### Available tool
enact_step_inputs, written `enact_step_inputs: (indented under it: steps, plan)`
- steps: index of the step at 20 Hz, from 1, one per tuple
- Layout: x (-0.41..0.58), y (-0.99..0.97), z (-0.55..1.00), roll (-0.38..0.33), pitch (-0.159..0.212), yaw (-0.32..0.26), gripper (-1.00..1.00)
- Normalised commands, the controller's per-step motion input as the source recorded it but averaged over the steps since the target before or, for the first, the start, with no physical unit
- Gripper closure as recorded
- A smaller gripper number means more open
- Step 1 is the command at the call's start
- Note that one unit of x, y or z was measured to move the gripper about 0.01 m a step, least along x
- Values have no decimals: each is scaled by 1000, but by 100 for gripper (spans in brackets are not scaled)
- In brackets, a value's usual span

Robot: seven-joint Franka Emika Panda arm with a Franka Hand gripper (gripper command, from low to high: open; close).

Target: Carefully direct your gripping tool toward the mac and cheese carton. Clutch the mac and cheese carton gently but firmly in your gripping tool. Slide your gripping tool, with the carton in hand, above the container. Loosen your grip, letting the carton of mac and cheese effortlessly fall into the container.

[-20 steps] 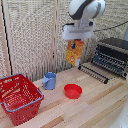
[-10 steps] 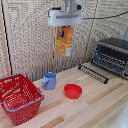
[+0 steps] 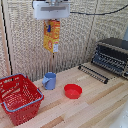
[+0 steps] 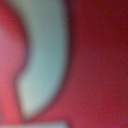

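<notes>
The claw clamps the carton, hanging high above the mug, well short of the basket; releasing here would likely miss; carton hangs slightly tilted.

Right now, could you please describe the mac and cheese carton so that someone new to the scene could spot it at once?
Start at the wooden table and look up, above the blue mug, to the white gripper near the top of the exterior view. The mac and cheese carton hangs from it in mid-air. It is the only orange-yellow box with red and white print, and the only thing off the table.
</notes>
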Motion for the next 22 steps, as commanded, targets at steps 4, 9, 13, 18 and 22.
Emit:
enact_step_inputs:
  steps: [4, 9, 13, 18, 22]
  plan:
    - [173, 991, 10, 0, 5, 0, 100]
    - [140, 998, 23, 0, 56, 4, 100]
    - [128, 1000, 0, 0, 97, 9, 100]
    - [169, 1000, -109, -10, 73, 3, 100]
    - [140, 958, -376, -31, 22, 17, 100]
